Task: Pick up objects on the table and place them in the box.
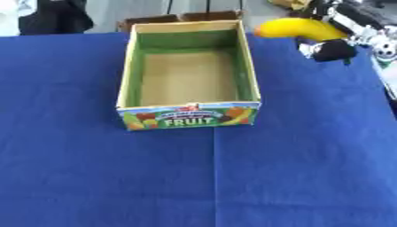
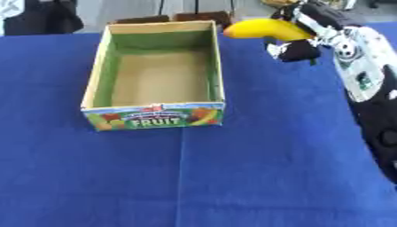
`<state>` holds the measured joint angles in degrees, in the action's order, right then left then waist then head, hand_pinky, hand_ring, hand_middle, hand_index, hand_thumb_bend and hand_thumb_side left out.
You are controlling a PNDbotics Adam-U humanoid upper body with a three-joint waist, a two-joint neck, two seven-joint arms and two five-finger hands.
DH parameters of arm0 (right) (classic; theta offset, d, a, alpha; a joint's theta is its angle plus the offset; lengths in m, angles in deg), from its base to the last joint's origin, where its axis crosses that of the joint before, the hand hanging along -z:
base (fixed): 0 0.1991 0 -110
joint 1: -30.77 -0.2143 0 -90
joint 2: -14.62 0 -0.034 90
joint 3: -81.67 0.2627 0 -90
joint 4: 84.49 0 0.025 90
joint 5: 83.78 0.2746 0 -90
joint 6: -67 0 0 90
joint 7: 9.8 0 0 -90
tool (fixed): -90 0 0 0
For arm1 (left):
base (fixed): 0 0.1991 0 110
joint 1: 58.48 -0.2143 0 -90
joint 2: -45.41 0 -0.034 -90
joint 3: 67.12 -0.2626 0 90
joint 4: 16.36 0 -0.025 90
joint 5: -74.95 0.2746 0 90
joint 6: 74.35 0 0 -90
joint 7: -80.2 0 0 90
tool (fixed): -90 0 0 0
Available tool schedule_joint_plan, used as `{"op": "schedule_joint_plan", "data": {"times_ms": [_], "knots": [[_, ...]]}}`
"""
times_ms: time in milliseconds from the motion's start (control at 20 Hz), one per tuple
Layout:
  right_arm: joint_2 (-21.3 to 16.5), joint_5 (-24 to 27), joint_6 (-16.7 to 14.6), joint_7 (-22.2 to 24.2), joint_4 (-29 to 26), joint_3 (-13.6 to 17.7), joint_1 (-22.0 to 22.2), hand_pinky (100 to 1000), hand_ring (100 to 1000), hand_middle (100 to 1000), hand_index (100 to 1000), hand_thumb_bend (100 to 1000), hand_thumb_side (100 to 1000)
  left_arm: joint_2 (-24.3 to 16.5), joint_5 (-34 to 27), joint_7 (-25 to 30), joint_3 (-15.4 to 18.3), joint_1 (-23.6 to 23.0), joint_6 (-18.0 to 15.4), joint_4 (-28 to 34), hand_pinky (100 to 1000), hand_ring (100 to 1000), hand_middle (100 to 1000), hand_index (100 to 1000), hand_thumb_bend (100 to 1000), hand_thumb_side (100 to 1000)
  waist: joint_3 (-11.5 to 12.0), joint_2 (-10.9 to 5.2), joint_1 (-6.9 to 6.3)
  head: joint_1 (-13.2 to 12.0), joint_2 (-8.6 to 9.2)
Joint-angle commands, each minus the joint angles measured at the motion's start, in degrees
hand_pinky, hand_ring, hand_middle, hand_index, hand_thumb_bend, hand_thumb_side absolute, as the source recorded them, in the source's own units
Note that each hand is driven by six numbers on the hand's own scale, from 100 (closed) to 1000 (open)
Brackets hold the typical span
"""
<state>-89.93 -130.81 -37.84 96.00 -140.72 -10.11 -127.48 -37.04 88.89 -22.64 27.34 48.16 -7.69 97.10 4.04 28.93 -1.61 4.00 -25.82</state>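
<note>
Surface: a blue cloth (image 1: 294,155) is covering the table.
Box: the box (image 1: 188,116) is sitting open near the far edge.
Right hand: the right hand (image 2: 298,48) is curling its fingers around a banana (image 2: 267,29), just right of the box's far corner.

Surface: table (image 1: 310,177), covered edge to edge in a blue cloth (image 1: 77,177) (a faint crease runs down the middle, toward the viewer).
Item on surface: open cardboard box (image 1: 250,57), rectangular, green inner walls, brown floor.
Box marking: near wall printed with fruit pictures and the word FRUIT.
Box position: centre, toward the far edge.
</note>
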Motion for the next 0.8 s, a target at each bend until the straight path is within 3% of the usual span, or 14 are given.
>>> {"op": "schedule_joint_plan", "data": {"times_ms": [50, 250, 800], "knots": [[-0.47, 0.99, -0.09, -0.5, -2.26, 0.46, -2.16, 624, 796, 459, 715, 100, 439, -0.67, -0.2, 0.11, -0.13, 0.05, 0.14, 1.12, 730, 784, 796, 911, 100, 897, 0.35, -15.73, 0.85, 0.22, 0.27], [1.43, 2.34, 0.71, -0.99, -3.8, -0.26, -5.1, 620, 793, 459, 712, 100, 442, -0.81, -0.34, 0.2, -0.12, 0.06, 0.2, 1.12, 730, 784, 796, 911, 100, 897, 0.47, -15.99, 1.25, 0.15, 0.24], [5.07, 3.83, 1.41, -0.71, -4.82, -1.45, -8.09, 616, 791, 457, 709, 100, 444, -0.84, -0.63, 0.46, -0.27, 0.14, 0.25, 1.12, 730, 783, 796, 911, 100, 896, 1.26, -16.25, 1.67, 0.39, 0.08]]}}
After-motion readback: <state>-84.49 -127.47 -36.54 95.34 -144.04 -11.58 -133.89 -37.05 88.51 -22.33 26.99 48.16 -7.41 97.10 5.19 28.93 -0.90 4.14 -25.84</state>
